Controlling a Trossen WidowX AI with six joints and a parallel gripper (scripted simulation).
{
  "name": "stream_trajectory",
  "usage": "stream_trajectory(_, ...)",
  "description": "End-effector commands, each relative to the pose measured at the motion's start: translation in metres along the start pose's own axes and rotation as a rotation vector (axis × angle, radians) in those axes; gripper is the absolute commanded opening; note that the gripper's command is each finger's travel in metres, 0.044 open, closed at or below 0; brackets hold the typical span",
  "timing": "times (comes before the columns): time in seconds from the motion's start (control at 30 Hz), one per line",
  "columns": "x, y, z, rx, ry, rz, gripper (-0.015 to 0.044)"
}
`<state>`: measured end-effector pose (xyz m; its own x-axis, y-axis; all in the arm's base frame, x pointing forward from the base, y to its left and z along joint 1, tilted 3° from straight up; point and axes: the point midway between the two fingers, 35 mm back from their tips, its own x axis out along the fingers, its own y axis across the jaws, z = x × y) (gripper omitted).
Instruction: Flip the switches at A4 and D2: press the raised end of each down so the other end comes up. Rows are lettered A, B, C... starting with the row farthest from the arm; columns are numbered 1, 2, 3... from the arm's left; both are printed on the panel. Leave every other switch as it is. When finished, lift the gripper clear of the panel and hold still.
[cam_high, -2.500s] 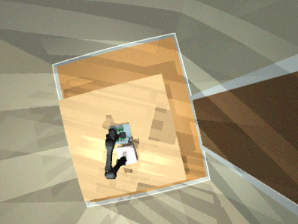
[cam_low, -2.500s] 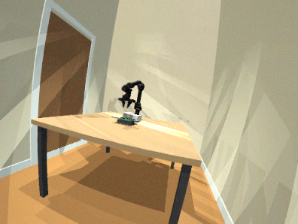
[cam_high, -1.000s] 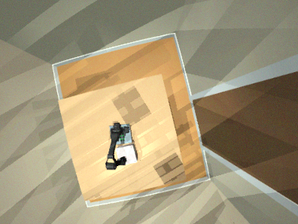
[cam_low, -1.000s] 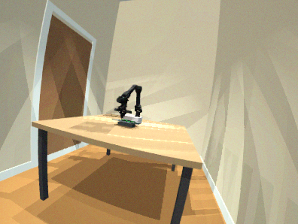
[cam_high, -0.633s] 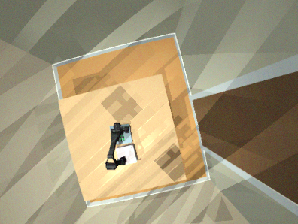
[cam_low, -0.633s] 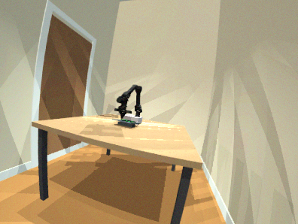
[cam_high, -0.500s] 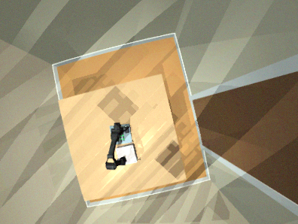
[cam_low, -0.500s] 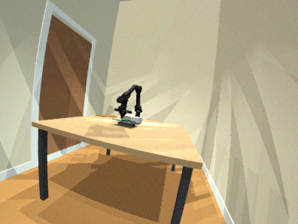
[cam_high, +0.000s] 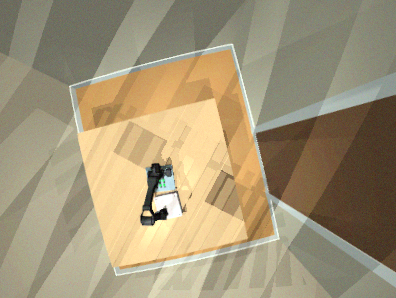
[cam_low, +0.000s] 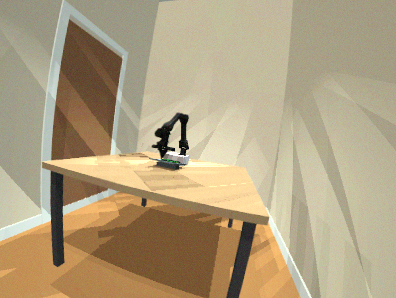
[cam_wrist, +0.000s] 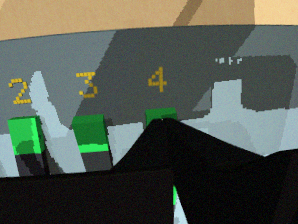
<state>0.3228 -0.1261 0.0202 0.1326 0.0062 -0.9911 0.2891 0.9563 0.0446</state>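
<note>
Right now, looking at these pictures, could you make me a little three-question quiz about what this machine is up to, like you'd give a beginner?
1. True or false: the claw is shut with nothing held in it.
2. In the wrist view, the claw's dark body hides most of the green switch under which yellow number: (a) 2, (b) 3, (c) 4?
3. Fill in: the grey switch panel lies on a ____ table.

Key
1. True: the fingers are closed together and empty.
2. (c): the switch under 4 shows only its top edge; those under 2 and 3 are plainly seen.
3. Wooden.
</note>
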Motion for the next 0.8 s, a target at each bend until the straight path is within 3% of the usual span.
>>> stream_trajectory(0.0,0.001,0.000,0.000,0.003,0.001,-0.001,0.0000)
stream_trajectory(0.6,0.004,0.000,0.000,0.003,0.001,-0.001,0.0000)
stream_trajectory(0.77,-0.058,0.000,-0.002,0.002,-0.023,-0.001,0.0000)
